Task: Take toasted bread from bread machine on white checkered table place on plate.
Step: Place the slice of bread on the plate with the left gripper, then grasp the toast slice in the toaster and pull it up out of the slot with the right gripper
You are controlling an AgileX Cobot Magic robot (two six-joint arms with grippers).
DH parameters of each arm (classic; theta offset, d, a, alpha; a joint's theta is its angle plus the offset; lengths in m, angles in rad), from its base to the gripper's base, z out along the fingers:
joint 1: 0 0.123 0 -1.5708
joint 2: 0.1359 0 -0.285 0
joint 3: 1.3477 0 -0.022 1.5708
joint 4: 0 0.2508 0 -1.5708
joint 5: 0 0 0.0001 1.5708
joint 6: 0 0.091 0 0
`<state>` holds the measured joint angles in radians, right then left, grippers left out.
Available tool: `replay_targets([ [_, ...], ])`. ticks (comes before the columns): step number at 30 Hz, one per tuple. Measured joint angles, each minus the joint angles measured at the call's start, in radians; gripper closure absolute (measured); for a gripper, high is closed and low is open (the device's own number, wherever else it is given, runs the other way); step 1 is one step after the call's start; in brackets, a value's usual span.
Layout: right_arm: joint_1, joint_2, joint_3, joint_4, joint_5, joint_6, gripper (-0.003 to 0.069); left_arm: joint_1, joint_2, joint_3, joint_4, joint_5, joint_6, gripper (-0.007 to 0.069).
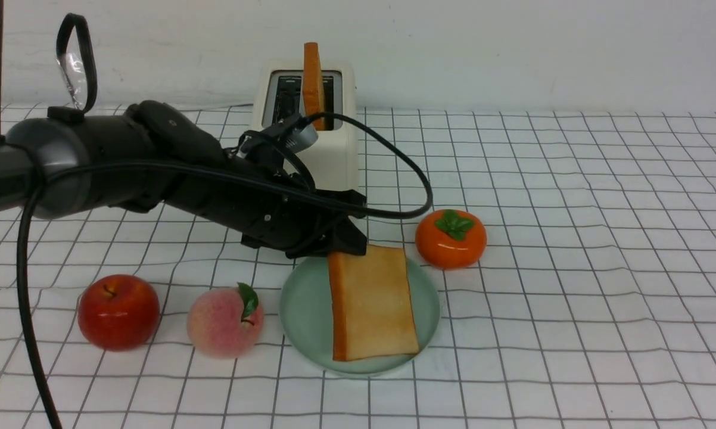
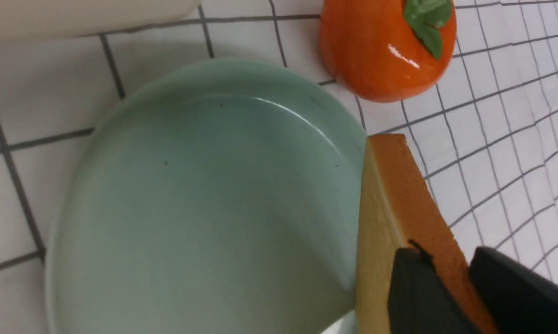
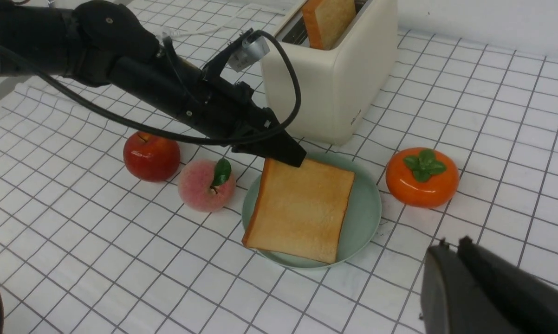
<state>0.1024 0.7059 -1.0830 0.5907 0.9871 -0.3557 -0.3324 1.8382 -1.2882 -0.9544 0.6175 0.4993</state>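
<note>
on white checks (image 1: 572,238), toast (image 1: 373,304) at the left gripper's (image 2: 446,273) tips, grip or release unclear

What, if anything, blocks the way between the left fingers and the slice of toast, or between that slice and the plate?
Nothing visible does. The left fingers are at the edge of the slice of toast, which is already over the plate; the persimmon sits beside the plate, outside that path.

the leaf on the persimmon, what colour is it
Green, showing best in the right wrist view.
</note>
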Motion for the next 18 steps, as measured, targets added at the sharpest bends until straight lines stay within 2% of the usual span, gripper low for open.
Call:
replay_targets([
  [3, 0.000, 0.000, 0.000, 0.001, 0.002, 0.000, 0.0628, 0.000, -0.003, 0.000, 0.023, -0.005, 0.000, 0.0340],
  [4, 0.000, 0.000, 0.000, 0.001, 0.002, -0.001, 0.0631, 0.000, -0.010, 0.000, 0.045, -0.011, 0.000, 0.0248],
  [6, 0.000, 0.000, 0.000, 0.001, 0.002, -0.002, 0.0633, 0.000, -0.031, 0.000, 0.079, -0.013, 0.000, 0.0134],
  [7, 0.000, 0.000, 0.000, 0.001, 0.002, -0.002, 0.0634, 0.000, -0.037, 0.000, 0.087, -0.013, 0.000, 0.0113],
  [8, 0.000, 0.000, 0.000, 0.001, 0.002, -0.002, 0.0635, 0.000, -0.072, 0.000, 0.125, -0.015, 0.000, 0.0027],
  [9, 0.000, 0.000, 0.000, 0.001, 0.002, -0.002, 0.0634, 0.000, -0.100, 0.000, 0.152, -0.017, 0.000, -0.0009],
  [15, 0.000, 0.000, 0.000, 0.001, 0.002, -0.002, 0.0634, 0.000, -0.220, 0.000, 0.248, -0.032, 0.000, -0.0035],
  [18, 0.000, 0.000, 0.000, 0.001, 0.002, -0.002, 0.0634, 0.000, -0.332, 0.000, 0.303, -0.047, -0.007, 0.0038],
])
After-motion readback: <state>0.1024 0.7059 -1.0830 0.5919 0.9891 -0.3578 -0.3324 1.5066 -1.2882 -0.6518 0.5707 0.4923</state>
